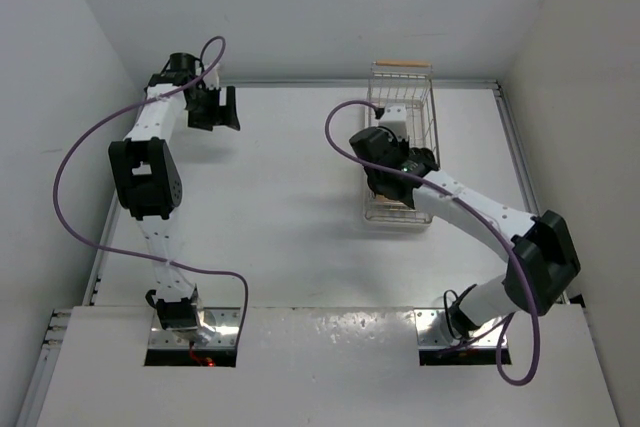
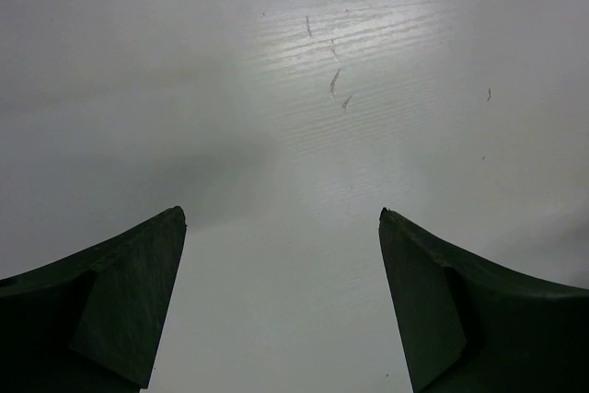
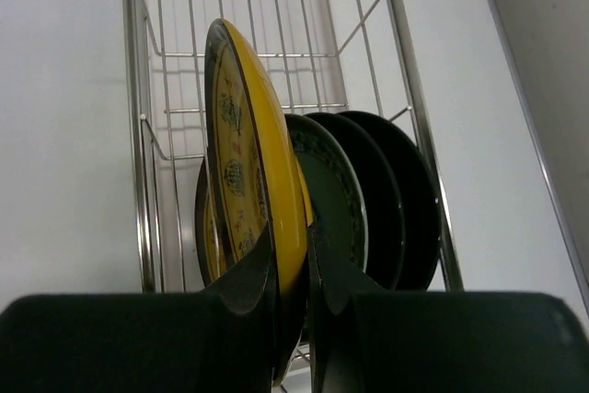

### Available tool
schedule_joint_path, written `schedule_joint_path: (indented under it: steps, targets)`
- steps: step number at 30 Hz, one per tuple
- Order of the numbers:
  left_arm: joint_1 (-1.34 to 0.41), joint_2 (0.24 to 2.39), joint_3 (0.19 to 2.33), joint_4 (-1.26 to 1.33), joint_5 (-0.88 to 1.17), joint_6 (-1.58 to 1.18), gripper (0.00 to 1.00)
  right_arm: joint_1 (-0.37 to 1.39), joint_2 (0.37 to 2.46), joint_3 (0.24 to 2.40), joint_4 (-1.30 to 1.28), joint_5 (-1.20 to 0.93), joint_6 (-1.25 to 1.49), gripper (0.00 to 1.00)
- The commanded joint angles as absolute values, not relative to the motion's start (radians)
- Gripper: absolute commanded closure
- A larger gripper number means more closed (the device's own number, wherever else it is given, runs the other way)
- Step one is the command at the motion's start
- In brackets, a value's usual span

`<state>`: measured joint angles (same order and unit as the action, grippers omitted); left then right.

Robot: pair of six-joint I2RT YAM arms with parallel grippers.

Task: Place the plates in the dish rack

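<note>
The dish rack stands at the back right of the table, and its wire wall fills the right wrist view. On edge inside it are a mustard-yellow plate, a second yellow plate to its left, a teal patterned plate and two black plates. My right gripper is shut on the rim of the taller yellow plate, which stands higher than the others. My left gripper hangs open over bare table at the far left, holding nothing.
A wooden handle bar caps the rack's far end, close to the back wall. Side walls close in the table on the left and right. My right arm lies across the rack's near end.
</note>
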<state>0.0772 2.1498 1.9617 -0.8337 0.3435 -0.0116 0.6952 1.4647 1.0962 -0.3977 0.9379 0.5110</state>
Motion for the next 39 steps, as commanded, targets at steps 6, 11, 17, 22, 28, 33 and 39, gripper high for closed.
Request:
schedule_joint_path:
  steps: [6,11,17,22,28,33,39]
  targets:
    - [0.071,2.146,1.953,-0.833,0.339,-0.011,0.10,0.696,1.540,1.149,-0.486,0.862,0.692,1.00]
    - [0.080,2.146,1.953,-0.833,0.339,-0.011,0.10,0.692,1.577,1.147,-0.511,0.847,0.732,1.00]
    - [0.080,2.146,1.953,-0.833,0.330,-0.011,0.10,0.695,1.603,1.137,-0.504,0.821,0.727,1.00]
    - [0.080,2.137,1.953,-0.833,0.321,-0.002,0.10,0.693,1.609,1.180,-0.525,0.836,0.671,0.62]
    - [0.080,2.137,1.953,-0.833,0.311,-0.002,0.10,0.683,1.540,1.287,-0.485,0.830,0.488,0.43]
    - [0.080,2.137,1.962,-0.833,0.311,0.008,0.10,0.603,1.438,1.384,-0.505,0.795,0.390,0.22]
    - [0.080,2.137,1.962,-0.833,0.290,0.008,0.10,0.333,1.324,1.322,-0.603,0.542,0.419,0.06]
